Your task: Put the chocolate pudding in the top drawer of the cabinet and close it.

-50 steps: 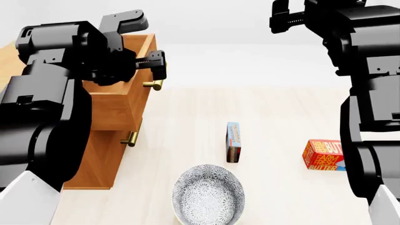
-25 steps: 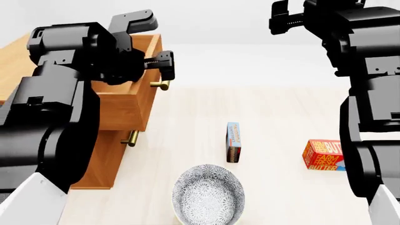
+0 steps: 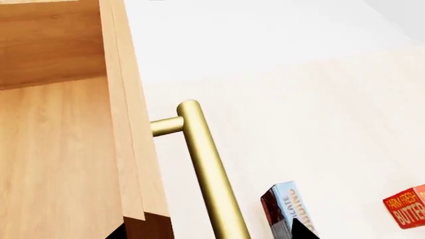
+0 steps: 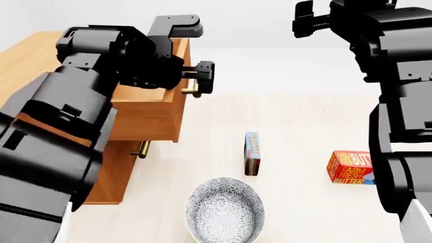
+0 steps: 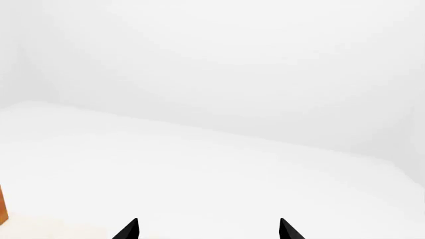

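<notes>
I had the left gripper (image 4: 197,80) at the brass handle (image 4: 191,91) of the top drawer (image 4: 152,109), upper left of the head view, because the drawer had to stand open before anything could go in. In the left wrist view the handle (image 3: 202,164) ran between the two dark fingertips (image 3: 300,230), which stood wide of it, so the jaws looked spread rather than clamped. The drawer jutted well out of the cabinet (image 4: 111,174), over the lower handle (image 4: 140,149). Compared with a second ago, it had come further out and my left arm had swung right with it. The chocolate pudding (image 4: 252,153) stood on edge at centre frame, untouched, above the bowl (image 4: 225,210) and left of the butter box (image 4: 351,167). The right gripper (image 4: 305,20) hung raised at the upper right, fingertips (image 5: 129,230) apart, holding nothing.
</notes>
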Available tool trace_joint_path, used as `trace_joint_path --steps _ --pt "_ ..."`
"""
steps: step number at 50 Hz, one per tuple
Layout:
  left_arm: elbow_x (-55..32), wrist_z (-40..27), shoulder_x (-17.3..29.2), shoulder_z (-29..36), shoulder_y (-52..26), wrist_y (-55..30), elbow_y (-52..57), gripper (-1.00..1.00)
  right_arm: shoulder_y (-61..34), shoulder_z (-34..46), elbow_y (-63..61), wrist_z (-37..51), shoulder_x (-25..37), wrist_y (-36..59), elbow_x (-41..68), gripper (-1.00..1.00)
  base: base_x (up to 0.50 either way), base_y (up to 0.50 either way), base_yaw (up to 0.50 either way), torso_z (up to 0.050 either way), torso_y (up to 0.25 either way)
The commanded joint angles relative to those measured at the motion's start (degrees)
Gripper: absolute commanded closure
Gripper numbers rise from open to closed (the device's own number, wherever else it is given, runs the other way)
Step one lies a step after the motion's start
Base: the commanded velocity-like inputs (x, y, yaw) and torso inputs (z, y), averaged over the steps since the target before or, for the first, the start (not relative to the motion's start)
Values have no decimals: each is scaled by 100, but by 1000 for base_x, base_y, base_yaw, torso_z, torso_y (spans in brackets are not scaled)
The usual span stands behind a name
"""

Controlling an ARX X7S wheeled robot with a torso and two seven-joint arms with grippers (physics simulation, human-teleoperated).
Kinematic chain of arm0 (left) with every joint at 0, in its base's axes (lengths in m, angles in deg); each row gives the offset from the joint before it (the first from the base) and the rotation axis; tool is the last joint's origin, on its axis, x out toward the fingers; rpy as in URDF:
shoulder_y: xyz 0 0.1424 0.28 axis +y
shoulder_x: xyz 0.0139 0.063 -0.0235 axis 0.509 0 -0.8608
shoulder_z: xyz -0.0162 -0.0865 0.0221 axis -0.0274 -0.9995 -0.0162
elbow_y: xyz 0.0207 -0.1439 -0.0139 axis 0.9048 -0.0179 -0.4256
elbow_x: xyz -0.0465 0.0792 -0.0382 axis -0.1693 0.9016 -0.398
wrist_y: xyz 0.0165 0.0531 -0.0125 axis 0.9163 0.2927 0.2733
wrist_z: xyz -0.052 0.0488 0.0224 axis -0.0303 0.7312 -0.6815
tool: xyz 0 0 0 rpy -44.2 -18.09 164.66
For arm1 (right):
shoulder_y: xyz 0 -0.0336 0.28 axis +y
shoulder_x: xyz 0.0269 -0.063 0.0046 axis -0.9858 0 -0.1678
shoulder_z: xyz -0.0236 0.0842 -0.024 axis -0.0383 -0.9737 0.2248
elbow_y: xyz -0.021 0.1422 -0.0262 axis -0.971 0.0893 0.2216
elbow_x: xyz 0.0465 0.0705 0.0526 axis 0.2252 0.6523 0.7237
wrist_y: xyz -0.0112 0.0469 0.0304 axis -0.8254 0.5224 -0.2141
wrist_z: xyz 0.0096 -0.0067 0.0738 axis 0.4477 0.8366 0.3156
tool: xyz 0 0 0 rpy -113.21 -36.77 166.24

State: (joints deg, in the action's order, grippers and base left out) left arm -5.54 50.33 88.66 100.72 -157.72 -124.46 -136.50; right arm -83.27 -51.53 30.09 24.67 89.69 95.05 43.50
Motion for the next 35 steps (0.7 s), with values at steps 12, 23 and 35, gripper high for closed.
trace_joint_path --steps 12,23,35 --pt "-5368 -513 -47 4364 -134 815 579 -100 106 -8 -422 35 146 296 34 -100 0 0 0 0 0" --pt "-5958 -687 -48 4734 -225 1000 1085 -100 128 -13 -458 52 170 319 48 -100 0 0 0 0 0" --pt "-6090 -840 -48 4715 -272 1085 1578 -100 129 -10 -491 67 180 344 59 -100 0 0 0 0 0"
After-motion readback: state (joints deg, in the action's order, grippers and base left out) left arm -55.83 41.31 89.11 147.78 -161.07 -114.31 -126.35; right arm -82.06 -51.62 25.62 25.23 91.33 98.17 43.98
